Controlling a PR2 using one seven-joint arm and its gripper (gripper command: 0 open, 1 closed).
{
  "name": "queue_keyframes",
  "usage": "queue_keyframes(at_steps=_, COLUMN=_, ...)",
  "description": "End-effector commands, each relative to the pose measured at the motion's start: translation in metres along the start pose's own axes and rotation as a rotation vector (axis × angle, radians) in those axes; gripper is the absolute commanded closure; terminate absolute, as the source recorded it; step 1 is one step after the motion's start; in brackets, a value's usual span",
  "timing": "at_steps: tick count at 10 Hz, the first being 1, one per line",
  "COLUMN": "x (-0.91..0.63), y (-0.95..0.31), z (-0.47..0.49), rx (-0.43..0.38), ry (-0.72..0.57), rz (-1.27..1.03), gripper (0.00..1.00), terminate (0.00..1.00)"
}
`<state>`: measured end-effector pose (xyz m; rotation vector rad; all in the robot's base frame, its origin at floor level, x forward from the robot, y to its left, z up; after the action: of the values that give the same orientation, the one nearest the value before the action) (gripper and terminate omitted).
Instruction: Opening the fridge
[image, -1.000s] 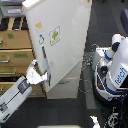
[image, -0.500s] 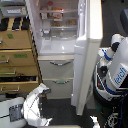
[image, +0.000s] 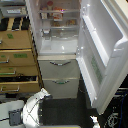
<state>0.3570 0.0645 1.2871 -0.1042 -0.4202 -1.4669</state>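
Observation:
The tall white fridge (image: 60, 70) stands in the middle of the exterior view. Its large upper door (image: 102, 50) is swung wide open to the exterior view's right and shows its inner side. The lit shelves (image: 57, 27) inside hold several items. The two lower drawers with curved silver handles (image: 60, 63) (image: 62, 82) are closed. My gripper (image: 39, 99) is low at the bottom left, in front of the lower drawer and away from the door. It holds nothing that I can see, and its jaws are too blurred to read.
A tan wooden drawer cabinet (image: 17, 57) stands directly to the left of the fridge, with some drawers pulled out. My white arm (image: 27, 112) runs along the bottom left. Dark cables and clutter (image: 114, 119) lie on the floor at the bottom right, below the open door.
The upper door has gone from partly open, with my gripper at its edge, to wide open. My gripper has let go and dropped back to the bottom left.

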Motion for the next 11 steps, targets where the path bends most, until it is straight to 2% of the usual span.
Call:
queue_keyframes(at_steps=1, x=-0.141, y=0.088, z=-0.082, rx=0.028, ry=-0.036, rz=0.408, gripper=0.0, terminate=0.0)
queue_keyframes(at_steps=3, x=-0.192, y=0.109, z=-0.099, rx=0.066, ry=-0.031, rz=0.547, gripper=0.0, terminate=0.0)
queue_keyframes(at_steps=4, x=-0.212, y=0.113, z=-0.122, rx=0.124, ry=0.026, rz=0.602, gripper=0.0, terminate=0.0)
queue_keyframes(at_steps=5, x=-0.219, y=0.116, z=-0.133, rx=0.145, ry=0.035, rz=0.638, gripper=0.0, terminate=0.0)
queue_keyframes(at_steps=11, x=-0.259, y=0.127, z=-0.232, rx=0.144, ry=0.088, rz=0.823, gripper=0.0, terminate=0.0)
